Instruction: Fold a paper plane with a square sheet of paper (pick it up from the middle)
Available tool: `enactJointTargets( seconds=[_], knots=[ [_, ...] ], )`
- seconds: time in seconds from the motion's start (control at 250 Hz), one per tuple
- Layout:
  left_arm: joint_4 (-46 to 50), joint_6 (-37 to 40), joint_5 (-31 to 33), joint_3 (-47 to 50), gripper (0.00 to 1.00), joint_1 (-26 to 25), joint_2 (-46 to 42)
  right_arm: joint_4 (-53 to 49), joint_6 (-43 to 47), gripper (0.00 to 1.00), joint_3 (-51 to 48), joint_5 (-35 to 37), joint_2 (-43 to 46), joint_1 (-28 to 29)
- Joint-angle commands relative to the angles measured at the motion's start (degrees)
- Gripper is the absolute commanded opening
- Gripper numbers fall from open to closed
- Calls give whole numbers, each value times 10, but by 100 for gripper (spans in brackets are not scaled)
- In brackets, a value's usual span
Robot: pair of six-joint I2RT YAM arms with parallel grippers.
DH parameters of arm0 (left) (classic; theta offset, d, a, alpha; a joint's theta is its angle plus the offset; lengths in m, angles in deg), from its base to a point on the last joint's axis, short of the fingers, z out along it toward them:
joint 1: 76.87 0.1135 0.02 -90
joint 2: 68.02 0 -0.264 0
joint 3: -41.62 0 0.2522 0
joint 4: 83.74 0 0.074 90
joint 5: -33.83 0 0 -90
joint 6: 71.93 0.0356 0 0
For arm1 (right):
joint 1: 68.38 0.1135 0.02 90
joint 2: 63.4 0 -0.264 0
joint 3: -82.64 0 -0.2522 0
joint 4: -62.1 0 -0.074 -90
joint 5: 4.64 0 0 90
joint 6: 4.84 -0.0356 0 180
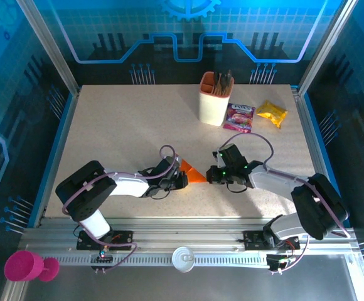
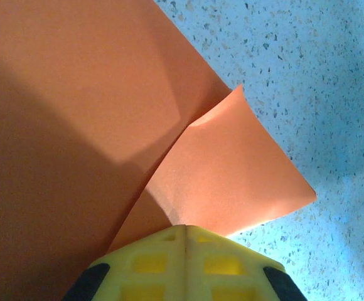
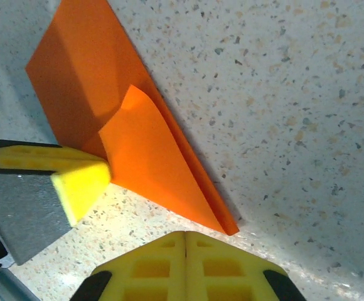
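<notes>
Speckled beige table (image 1: 125, 138). Folded orange paper (image 1: 193, 172) lies mid-table, toward near edge. Peach cup (image 1: 214, 100), pink packet (image 1: 240, 116), yellow packet (image 1: 272, 113) near far right corner.

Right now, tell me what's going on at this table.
Two robot arms are part-way through folding an orange paper sheet in the middle of the table. The sheet lies creased into a pointed shape, with one flap turned over and lifting slightly. The left hand is shut, its tip against that flap's edge; whether it pinches the flap is unclear. The right hand is shut too, just short of the sheet's pointed end, holding nothing.
</notes>
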Motion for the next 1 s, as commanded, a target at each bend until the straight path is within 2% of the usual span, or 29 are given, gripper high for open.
enactJointTargets(
  seconds=[0.0,0.192,0.463,0.719,0.999],
  knots=[
    [81,-10,14,25,0,-1,18,-2,-35,0,7,2,-6,21],
    [82,-8,14,22,0,-1,21,37,-68,0,41,7,-68,68],
    [79,-9,11,20,0,-1,29,50,-71,0,92,3,-141,91],
    [84,-9,13,19,0,0,31,58,-72,0,93,4,-194,86],
    [89,-15,19,20,0,-1,41,84,-78,0,13,6,-168,39]
  ],
)
